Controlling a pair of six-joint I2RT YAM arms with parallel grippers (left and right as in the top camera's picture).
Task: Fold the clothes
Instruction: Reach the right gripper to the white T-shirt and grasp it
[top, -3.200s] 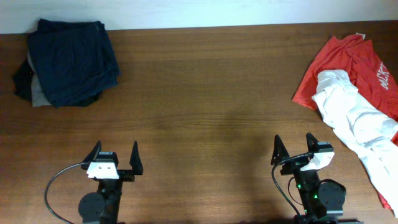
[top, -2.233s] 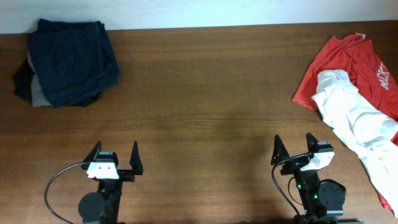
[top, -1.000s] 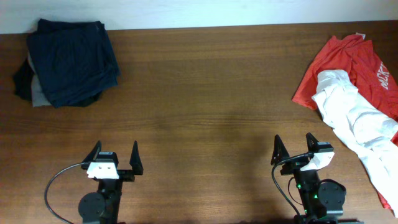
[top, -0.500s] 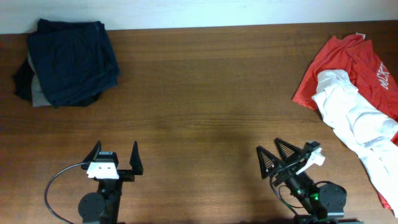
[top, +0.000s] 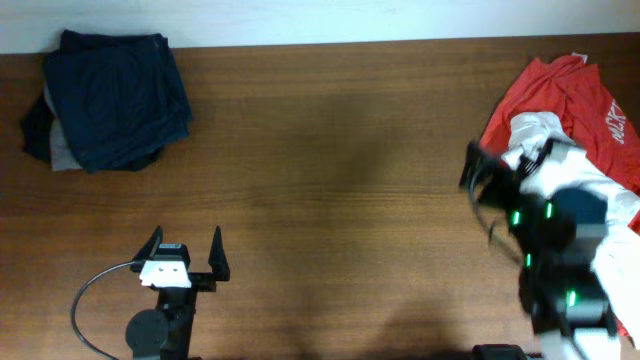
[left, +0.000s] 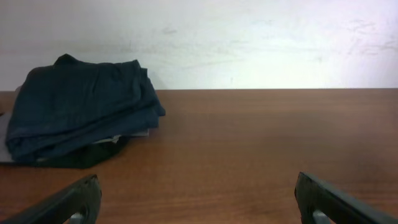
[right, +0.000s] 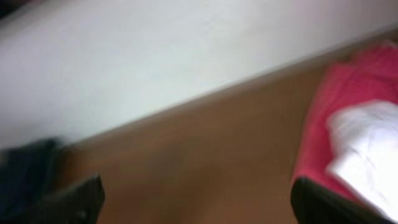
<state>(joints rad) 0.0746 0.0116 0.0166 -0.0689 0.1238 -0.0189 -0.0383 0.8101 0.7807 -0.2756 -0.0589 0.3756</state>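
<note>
The white long-sleeved shirt lies crumpled at the table's right edge, on top of the red tee with white lettering. My right arm partly covers the shirt, and green lights show on the arm. My right gripper is raised and motion-blurred just left of these clothes, open and empty. In the blurred right wrist view, its jaws frame bare table, with the red tee and white shirt at the right. My left gripper rests open and empty near the front edge; its jaws also show in the left wrist view.
A stack of folded dark navy garments sits at the back left corner, also seen in the left wrist view. A white wall runs behind the brown wooden table.
My right arm has lifted from its rest at the front right and swung up and right toward the white shirt and red tee. The left arm and the clothes have not moved.
</note>
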